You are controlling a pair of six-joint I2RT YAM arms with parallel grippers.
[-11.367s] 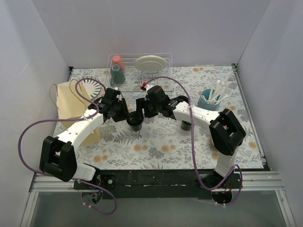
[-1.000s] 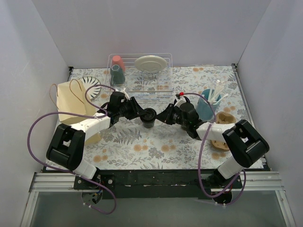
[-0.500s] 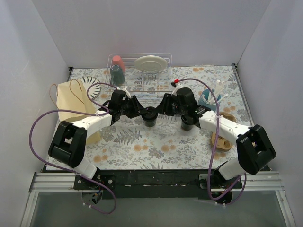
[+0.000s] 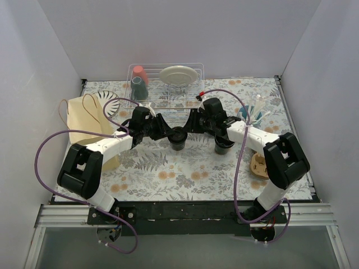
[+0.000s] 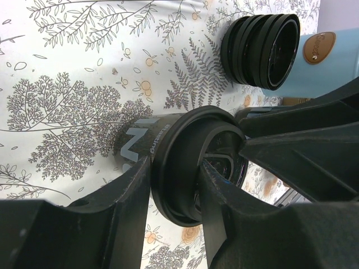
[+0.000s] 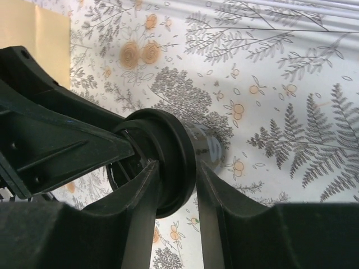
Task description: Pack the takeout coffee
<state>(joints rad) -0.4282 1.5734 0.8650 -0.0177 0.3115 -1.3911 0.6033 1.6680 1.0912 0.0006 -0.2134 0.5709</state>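
Observation:
A black takeout cup (image 4: pixel 178 138) with a wide black rim stands at the table's middle. My left gripper (image 4: pixel 168 133) reaches it from the left and is shut on its rim (image 5: pixel 176 168). My right gripper (image 4: pixel 189 131) reaches it from the right, its fingers still part open at the same rim (image 6: pixel 176 168). The second black cup (image 4: pixel 223 145) stands free just right of it and also shows in the left wrist view (image 5: pixel 262 49). The brown paper bag (image 4: pixel 84 124) stands at the left.
A light-blue cup of white sticks (image 4: pixel 249 117) stands right of the cups. A wire dish rack (image 4: pixel 168 98) at the back holds a teal tumbler (image 4: pixel 139 88), a red tumbler (image 4: pixel 140 73) and a plate (image 4: pixel 178 74). A patterned plate (image 4: pixel 107 98) lies behind the bag. A brown object (image 4: pixel 260 165) lies at the right.
My right arm has swung in from the right, and its fingers now stand round the middle cup's rim. My left gripper has stayed on that cup.

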